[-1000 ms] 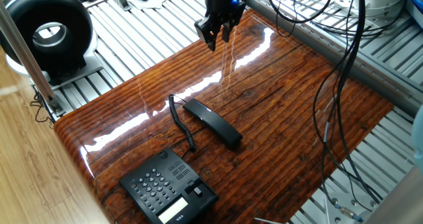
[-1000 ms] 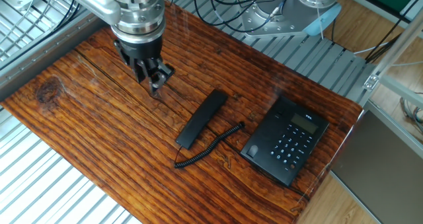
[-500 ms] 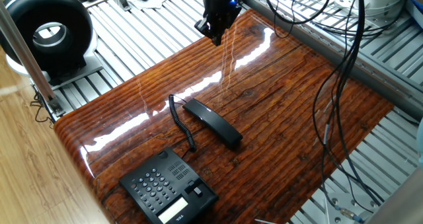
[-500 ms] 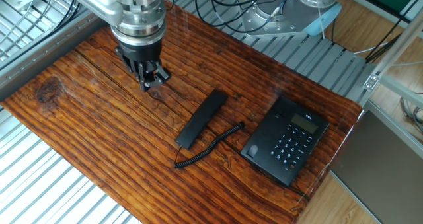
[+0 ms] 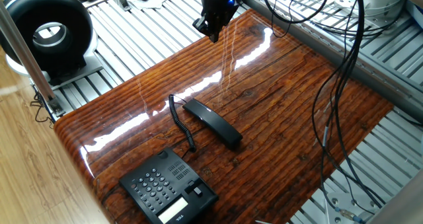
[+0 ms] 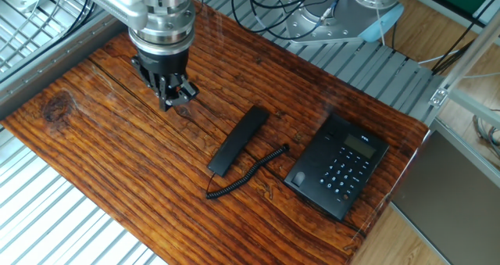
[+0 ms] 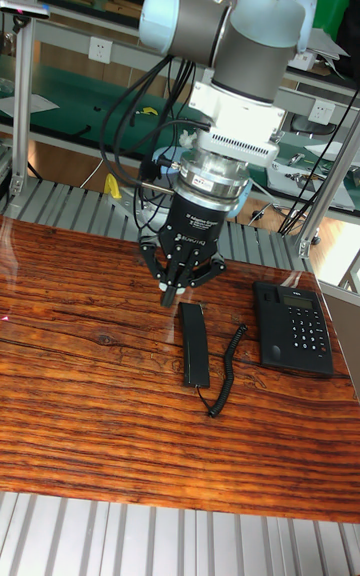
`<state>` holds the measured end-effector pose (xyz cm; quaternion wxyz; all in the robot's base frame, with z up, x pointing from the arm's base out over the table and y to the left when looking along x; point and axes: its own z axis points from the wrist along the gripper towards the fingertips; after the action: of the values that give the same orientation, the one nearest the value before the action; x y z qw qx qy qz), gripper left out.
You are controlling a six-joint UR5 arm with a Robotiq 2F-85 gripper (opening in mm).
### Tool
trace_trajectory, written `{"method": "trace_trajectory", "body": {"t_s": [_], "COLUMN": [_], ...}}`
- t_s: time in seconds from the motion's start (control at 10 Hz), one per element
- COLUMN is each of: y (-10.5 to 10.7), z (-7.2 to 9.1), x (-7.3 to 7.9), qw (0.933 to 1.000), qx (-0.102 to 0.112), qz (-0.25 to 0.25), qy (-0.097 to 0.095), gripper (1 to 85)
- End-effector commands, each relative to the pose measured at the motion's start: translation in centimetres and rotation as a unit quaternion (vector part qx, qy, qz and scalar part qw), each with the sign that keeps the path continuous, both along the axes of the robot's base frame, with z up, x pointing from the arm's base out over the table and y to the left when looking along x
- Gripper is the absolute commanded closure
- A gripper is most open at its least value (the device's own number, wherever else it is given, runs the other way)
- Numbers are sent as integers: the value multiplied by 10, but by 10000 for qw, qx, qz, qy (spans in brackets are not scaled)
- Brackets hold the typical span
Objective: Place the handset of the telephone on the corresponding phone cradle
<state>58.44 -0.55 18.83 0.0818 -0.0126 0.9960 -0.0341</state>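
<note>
The black handset (image 5: 213, 123) (image 6: 238, 140) (image 7: 194, 344) lies flat on the wooden table, and its coiled cord (image 5: 180, 118) (image 6: 246, 175) trails toward the telephone (image 5: 165, 184) (image 6: 340, 175) (image 7: 293, 328). The phone cradle (image 5: 196, 189) (image 6: 315, 157) (image 7: 268, 326), beside the keypad, has nothing in it. My gripper (image 5: 213, 34) (image 6: 173, 97) (image 7: 180, 286) hangs above the table beyond the handset's far end, apart from it. It points down, the fingers closed and holding nothing.
A big black ring-shaped device (image 5: 46, 32) stands off the table's corner. Black cables (image 5: 337, 85) hang over the table's side. The arm's base (image 6: 367, 7) sits on the slatted metal frame behind the telephone. A wooden floor lies past the phone-side edge.
The gripper has drifted slightly away from the handset. Handset, cord and telephone have not moved.
</note>
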Motion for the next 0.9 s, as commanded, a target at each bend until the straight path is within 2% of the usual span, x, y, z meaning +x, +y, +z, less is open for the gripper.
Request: {"method": "trace_trajectory", "body": {"t_s": [0.0,0.2,0.4,0.5,0.7,0.8], "y": [-2,1,8,16,37,44], "z": [1,-2,-8,-10,-10,-10], "x": [3,0,-10,-13,-13,-17], "qw": [10000,10000,9998,9996,9981,9971], "qx": [-35,-30,22,136,554,686], "qz": [-6,-39,-141,-187,-212,-234], "qy": [-65,-29,109,139,161,240], "gripper": [847,847,847,847,847,847]}}
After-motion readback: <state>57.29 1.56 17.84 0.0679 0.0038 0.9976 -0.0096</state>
